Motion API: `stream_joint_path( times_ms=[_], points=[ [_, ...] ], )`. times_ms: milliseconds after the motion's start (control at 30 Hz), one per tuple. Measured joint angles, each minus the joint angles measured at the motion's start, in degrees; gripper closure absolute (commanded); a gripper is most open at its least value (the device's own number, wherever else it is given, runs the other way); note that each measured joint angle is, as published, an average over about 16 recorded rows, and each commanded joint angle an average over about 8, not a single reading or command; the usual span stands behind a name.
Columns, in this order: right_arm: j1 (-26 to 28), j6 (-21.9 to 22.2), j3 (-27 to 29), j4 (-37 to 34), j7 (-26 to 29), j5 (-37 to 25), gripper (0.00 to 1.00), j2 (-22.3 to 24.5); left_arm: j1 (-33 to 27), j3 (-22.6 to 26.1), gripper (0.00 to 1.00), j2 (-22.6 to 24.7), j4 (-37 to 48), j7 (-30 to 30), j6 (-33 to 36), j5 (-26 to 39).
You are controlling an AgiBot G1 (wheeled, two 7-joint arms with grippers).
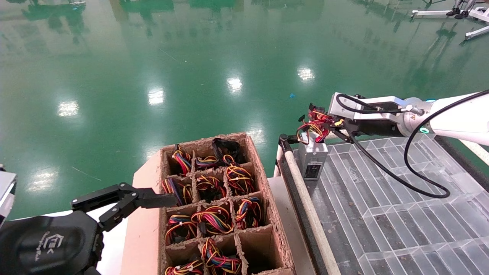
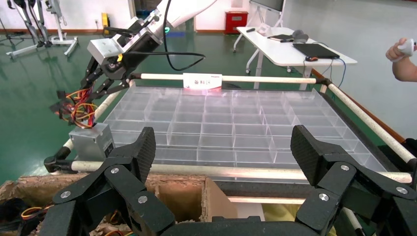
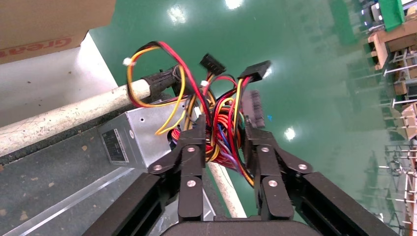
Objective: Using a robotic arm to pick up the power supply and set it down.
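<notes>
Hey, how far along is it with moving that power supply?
Pickup looks done: the right gripper is shut on the wire bundle, with the power supply at the clear tray's corner. Whether it rests there is unclear. Releasing remains. The left gripper waits open by the cardboard tray.

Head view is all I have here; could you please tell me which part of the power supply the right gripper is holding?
Observer: The right wrist view shows the right gripper closed on the wire bundle, not on the metal box of the power supply.
Operator: Thank you. Is the left gripper open?
Observer: Yes. In the left wrist view the left gripper has its fingers spread wide with nothing between them, above the edge of the cardboard tray.
</notes>
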Motion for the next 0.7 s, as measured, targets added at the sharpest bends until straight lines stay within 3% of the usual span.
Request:
stream_joint_path(
  times_ms=[700],
  points=[
    [6.6, -5.8, -2.3, -2.2, 6.0, -3.3, 0.00, -1.0, 0.0, 0.0, 0.00, 0.0, 0.0, 0.0, 0.0, 0.0]
  ],
)
